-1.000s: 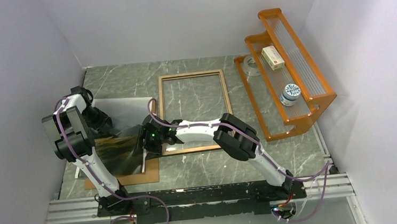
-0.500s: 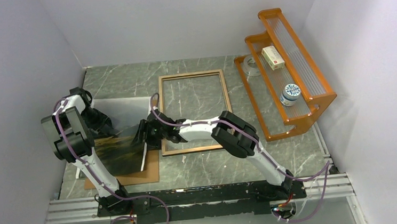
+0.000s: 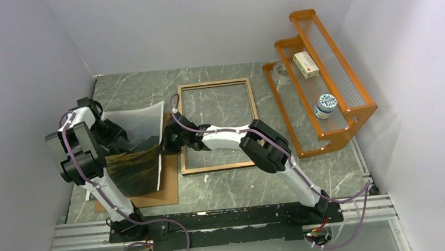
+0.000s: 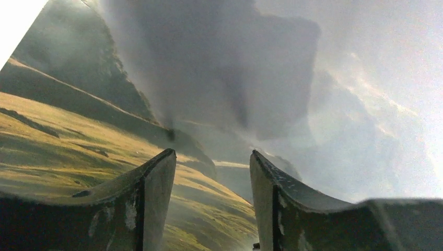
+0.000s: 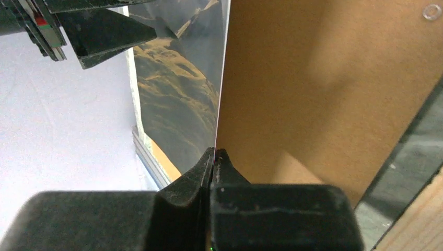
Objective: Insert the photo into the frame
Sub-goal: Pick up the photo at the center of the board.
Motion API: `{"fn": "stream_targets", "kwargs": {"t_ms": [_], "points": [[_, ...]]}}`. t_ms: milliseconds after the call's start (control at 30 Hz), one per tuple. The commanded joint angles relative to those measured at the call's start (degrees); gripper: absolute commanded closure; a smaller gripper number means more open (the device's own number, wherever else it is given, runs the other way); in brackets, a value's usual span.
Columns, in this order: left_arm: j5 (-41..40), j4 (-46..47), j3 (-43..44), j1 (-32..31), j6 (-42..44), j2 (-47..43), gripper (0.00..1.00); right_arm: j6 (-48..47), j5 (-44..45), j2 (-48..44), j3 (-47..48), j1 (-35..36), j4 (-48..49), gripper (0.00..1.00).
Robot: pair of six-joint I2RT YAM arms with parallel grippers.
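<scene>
The photo (image 3: 132, 168) is raised off the table at its right edge and curls, showing dark mountains and its white back. My right gripper (image 3: 164, 143) is shut on that edge; in the right wrist view its jaws (image 5: 214, 151) pinch the thin sheet, picture side (image 5: 177, 89) on the left. My left gripper (image 3: 126, 146) hovers over the print with its fingers apart; in the left wrist view the photo (image 4: 219, 78) fills the background behind the open gripper (image 4: 211, 157). The frame (image 3: 214, 84) lies flat, wood side up, just right of the photo.
A brown backing board (image 3: 165, 193) lies under the photo's near part, also seen as the board (image 5: 324, 94) beside the pinched edge. An orange rack (image 3: 360, 111) at the right holds a box (image 3: 306, 64) and a tin (image 3: 325, 105).
My right gripper has closed on the photo's right edge and moved back, lifting it so the sheet curls up. The left gripper's fingers have spread wider.
</scene>
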Motion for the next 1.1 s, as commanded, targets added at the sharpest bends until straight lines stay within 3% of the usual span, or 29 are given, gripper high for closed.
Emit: {"fn": "stream_targets", "kwargs": {"t_ms": [0, 300, 567, 767, 933, 1067], "points": [[2.76, -0.41, 2.33, -0.2, 1.12, -6.88, 0.37, -8.94, 1.98, -3.83, 4.61, 0.25, -4.89, 1.0], [19.5, -0.17, 12.19, -3.9, 3.74, -17.58, 0.16, -30.54, 8.24, -14.88, 6.44, 0.19, -21.31, 1.0], [24.22, 1.21, 17.39, -13.43, 2.97, -21.19, 0.06, -39.89, 15.29, -23.32, 5.35, 0.26, -28.81, 1.0], [23.39, 3.72, 17.67, -18.14, 0.5, -24.57, 0.06, -43.61, 20.27, -23.79, 7.92, 0.34, -33.9, 1.0], [17.25, 1.59, 16.96, -18.2, 0.79, -28.86, 0.06, -47.43, 21.54, -21.27, 13.19, 0.48, -38.58, 1.0], [17.0, 5.16, 13.37, -18.24, -1.68, -30.99, 0.06, -50.74, 23.01, -19.45, 16.06, 1.1, -40.69, 1.0]]}}
